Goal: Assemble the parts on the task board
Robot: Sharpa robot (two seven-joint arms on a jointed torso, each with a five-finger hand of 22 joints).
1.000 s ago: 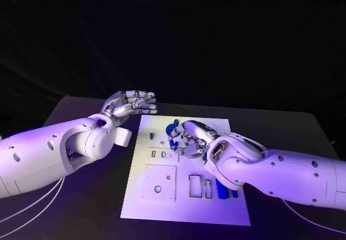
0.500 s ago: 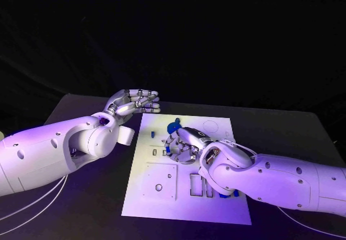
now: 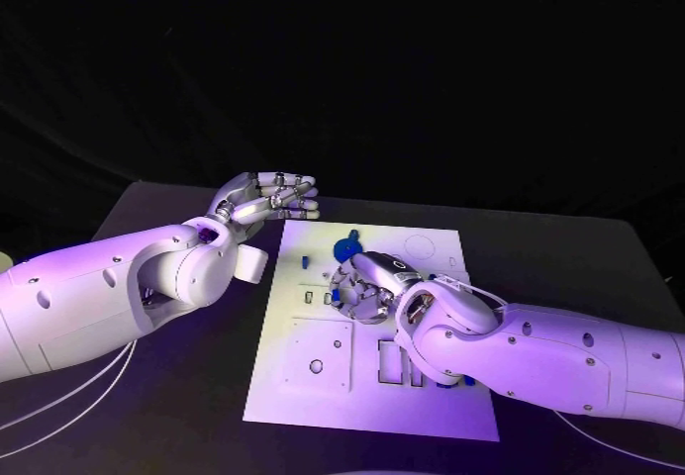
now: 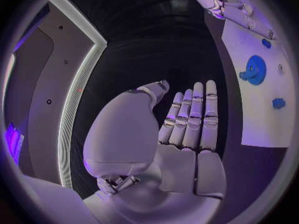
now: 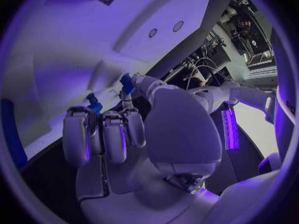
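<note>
A white rectangular task board [image 3: 300, 396] lies mid-table, assembly seemingly unfinished. The right hand [image 3: 368, 287] pinches a small blue part [image 5: 126, 83] over it; a blue gear [image 4: 254, 69] lies loose. The left hand [image 3: 265, 201] hovers empty, fingers together.

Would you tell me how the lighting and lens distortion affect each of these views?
Head view: violet light tints the task board and both arms, and the surroundings are black. Left wrist view: fisheye bends the board's edge; the left robot hand is evenly lit. Right wrist view: the right robot hand looms large, with violet glare on the board behind it.
</note>
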